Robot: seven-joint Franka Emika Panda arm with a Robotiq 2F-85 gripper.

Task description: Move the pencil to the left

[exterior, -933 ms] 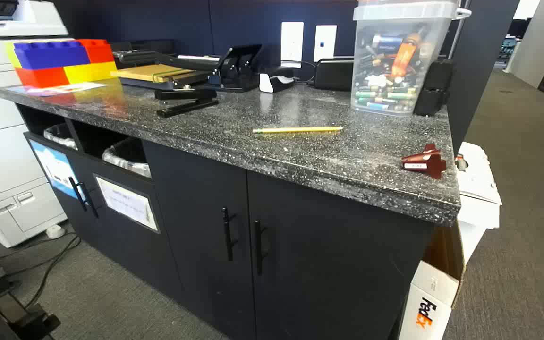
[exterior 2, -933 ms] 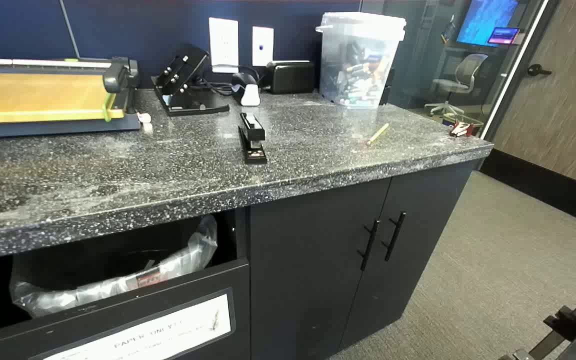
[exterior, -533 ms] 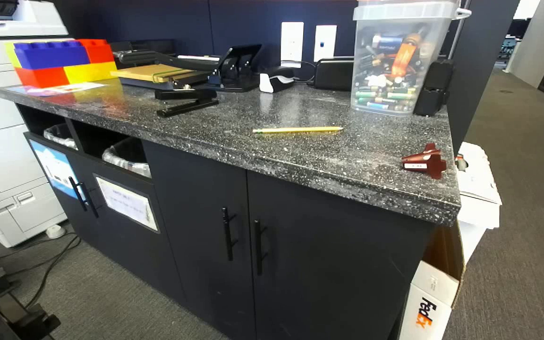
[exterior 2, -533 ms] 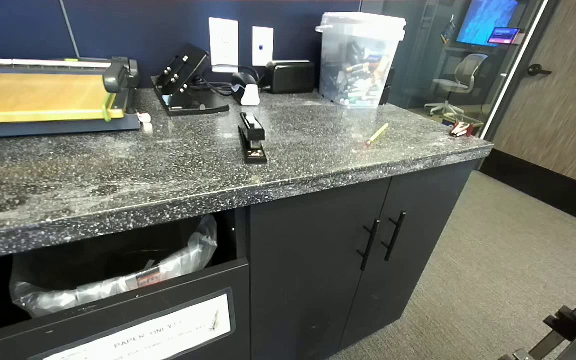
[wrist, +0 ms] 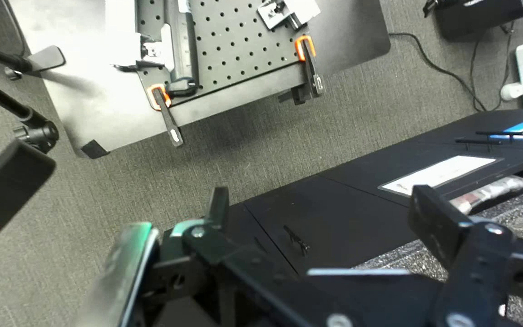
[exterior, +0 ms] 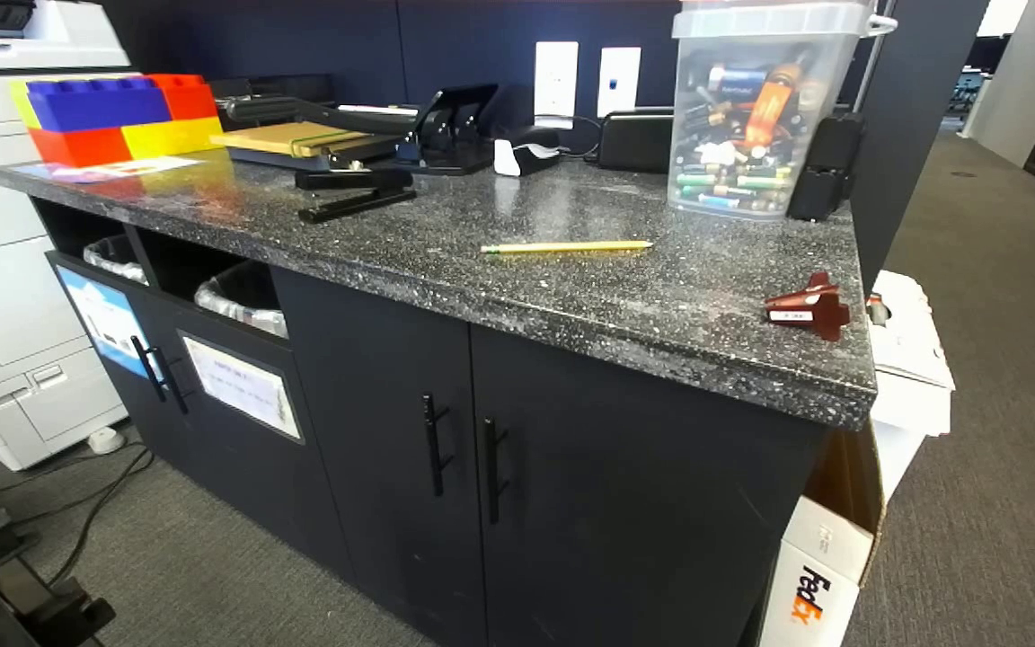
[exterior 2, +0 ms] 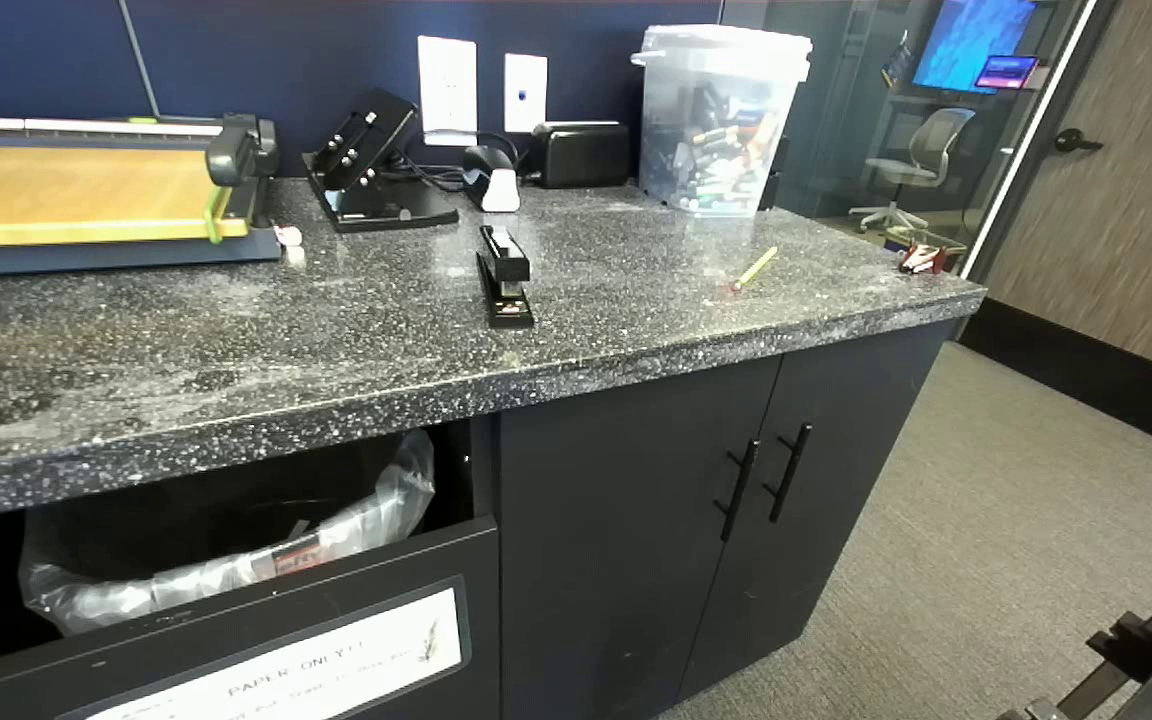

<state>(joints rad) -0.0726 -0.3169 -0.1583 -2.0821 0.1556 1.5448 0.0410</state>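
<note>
On the speckled surface [exterior: 446,216], the yellow pencil [exterior: 567,247] lies flat between the stapler [exterior: 351,180] and the red staple remover [exterior: 808,310]. It should be light, stiff and ready to roll, so mid-shaft seems the place to pinch. Wide apart, the jaws hold and touch nothing I can see.

Free room around the pencil [exterior: 567,247], nearest obstacle apparently the tub [exterior: 774,22].
</note>
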